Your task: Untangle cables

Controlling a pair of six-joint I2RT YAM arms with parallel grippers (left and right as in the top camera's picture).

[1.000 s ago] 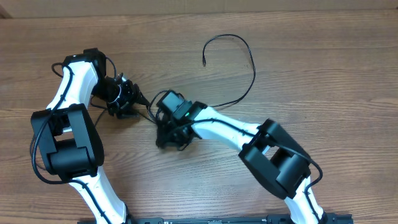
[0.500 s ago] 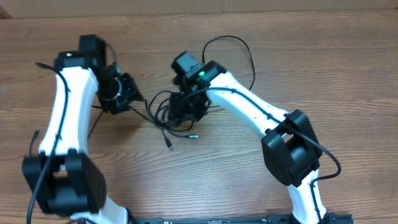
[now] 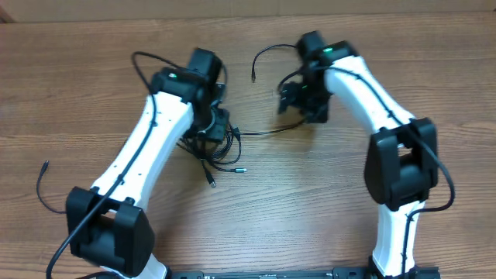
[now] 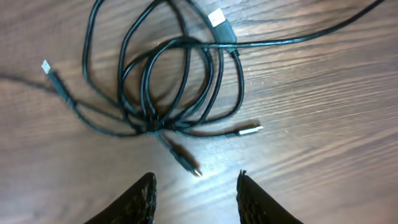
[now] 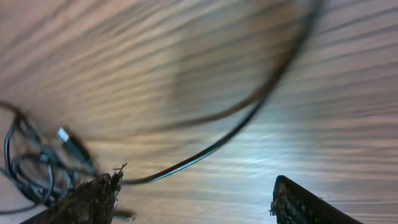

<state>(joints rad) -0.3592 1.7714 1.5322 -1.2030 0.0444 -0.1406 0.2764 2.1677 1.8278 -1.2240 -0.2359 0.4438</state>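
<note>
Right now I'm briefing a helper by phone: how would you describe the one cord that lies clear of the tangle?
On the wooden table, look under the left end effector for the tangle of thin black cords. One cord leaves it and runs alone to the right, toward the right arm. Unlike its looped neighbours, it lies as a single strand that curves round in a wide hook.

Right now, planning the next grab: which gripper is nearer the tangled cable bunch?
Left. The left gripper hovers directly over the cable bunch; the right gripper is off to the robot's right of it.
</note>
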